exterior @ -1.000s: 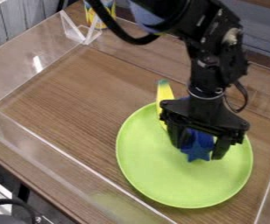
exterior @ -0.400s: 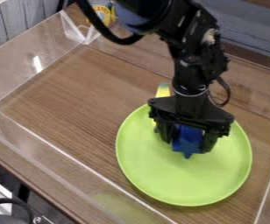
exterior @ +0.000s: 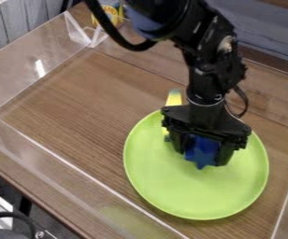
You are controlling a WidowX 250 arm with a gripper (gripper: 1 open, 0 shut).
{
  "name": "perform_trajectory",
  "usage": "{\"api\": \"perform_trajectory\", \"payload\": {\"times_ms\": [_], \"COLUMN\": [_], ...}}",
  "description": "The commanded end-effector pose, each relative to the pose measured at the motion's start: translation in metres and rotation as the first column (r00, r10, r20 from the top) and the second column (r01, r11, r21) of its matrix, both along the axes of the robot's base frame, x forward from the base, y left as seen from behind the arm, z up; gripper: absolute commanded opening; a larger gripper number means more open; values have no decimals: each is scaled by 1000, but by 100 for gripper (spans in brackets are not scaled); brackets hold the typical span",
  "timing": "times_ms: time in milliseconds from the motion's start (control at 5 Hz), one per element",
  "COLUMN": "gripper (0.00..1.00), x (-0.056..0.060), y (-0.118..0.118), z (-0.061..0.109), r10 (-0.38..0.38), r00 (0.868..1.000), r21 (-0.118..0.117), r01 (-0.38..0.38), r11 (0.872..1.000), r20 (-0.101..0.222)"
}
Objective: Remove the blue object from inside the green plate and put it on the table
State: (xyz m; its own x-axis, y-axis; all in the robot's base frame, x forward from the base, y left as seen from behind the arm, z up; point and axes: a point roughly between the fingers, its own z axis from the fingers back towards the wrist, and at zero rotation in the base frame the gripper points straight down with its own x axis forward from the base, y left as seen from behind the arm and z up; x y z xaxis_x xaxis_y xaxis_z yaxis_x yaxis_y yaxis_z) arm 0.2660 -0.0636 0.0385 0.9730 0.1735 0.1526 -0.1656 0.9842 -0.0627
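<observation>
**Open pincer straddled the blue block on the plate**

The gripper [exterior: 207, 145] pointed straight down, its fingers spread apart either side of the blue object [exterior: 206, 151], which lay on the green plate [exterior: 159, 177] near its middle. A yellow banana [exterior: 174, 97] sat at eleven o'clock, just beside. Closing off-centre could squirt the ridged block sideways, or catch the banana.

claw [exterior: 206, 147] hides most of blue object [exterior: 207, 150], banana [exterior: 174, 97] mostly covered
</observation>
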Motion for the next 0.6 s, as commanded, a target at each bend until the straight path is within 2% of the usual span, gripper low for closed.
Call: {"api": "perform_trajectory", "payload": {"times_ms": [0,200,400], "gripper": [100,0,0], "x": [6,2,-7], "y": [2,-1,9], "z": [4,6,-1], "r10": [-13,-3,12], "r00": [1000,1000,1000], "r21": [3,4,12], "r01": [13,3,-12], "r11": [1000,1000,1000], "r20": [17,15,6]}}
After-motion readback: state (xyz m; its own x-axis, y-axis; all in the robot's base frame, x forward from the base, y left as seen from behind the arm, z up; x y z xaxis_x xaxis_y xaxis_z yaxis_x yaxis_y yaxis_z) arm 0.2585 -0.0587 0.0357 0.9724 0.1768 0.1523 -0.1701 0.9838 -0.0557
